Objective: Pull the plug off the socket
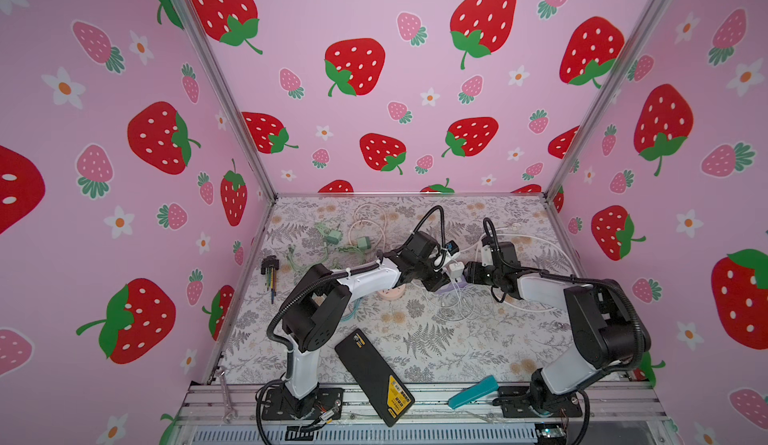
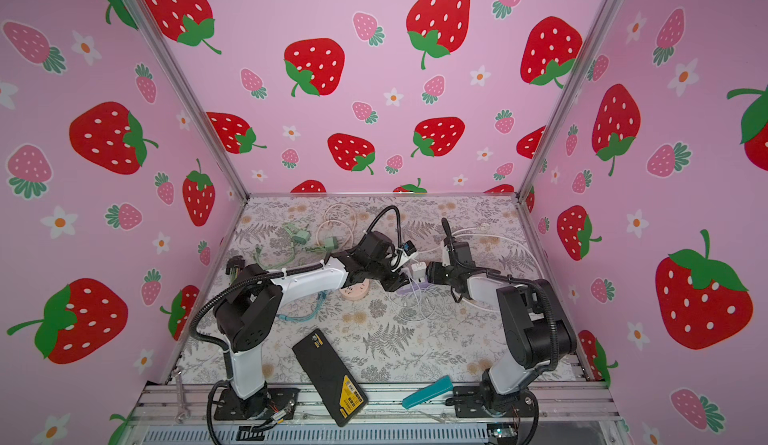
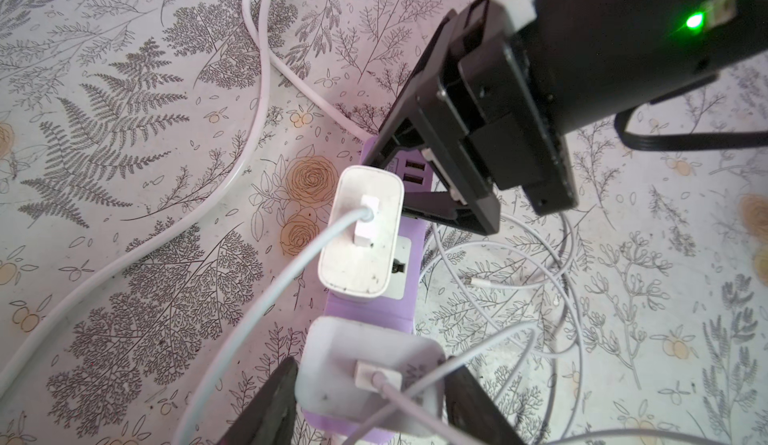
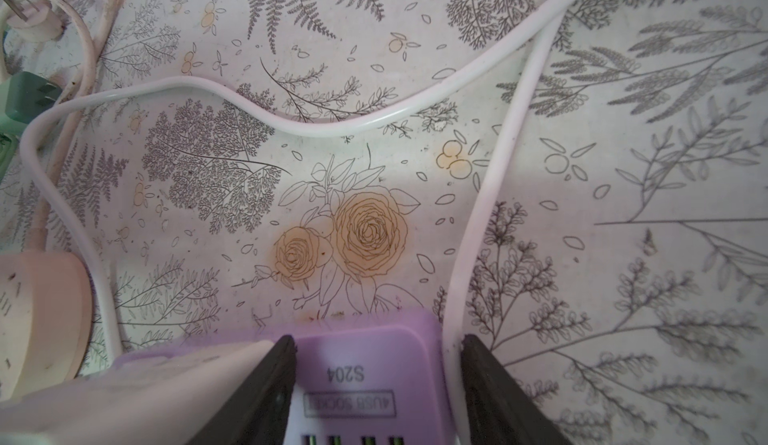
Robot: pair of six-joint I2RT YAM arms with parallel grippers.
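Note:
The socket is a purple power strip (image 3: 370, 310) lying on the floral table, with two white plugs standing in it. My left gripper (image 3: 372, 401) is part open around the nearer plug (image 3: 370, 364), one dark finger at each side. The other white plug (image 3: 361, 231) stands free further along the strip. My right gripper (image 4: 376, 376) is part open over the strip's USB end (image 4: 374, 347), with the strip's thick white cord (image 4: 469, 235) beside one finger. In both top views the two grippers (image 1: 441, 283) (image 1: 462, 277) meet at mid-table over the strip (image 2: 409, 290).
Thin white cables (image 1: 457, 305) loop around the strip. A pink round socket (image 1: 390, 293) lies under the left arm. Green plugs (image 1: 332, 237) and hex keys (image 1: 270, 272) sit at back left. A black box (image 1: 374, 376) and a teal tool (image 1: 473, 391) lie at the front.

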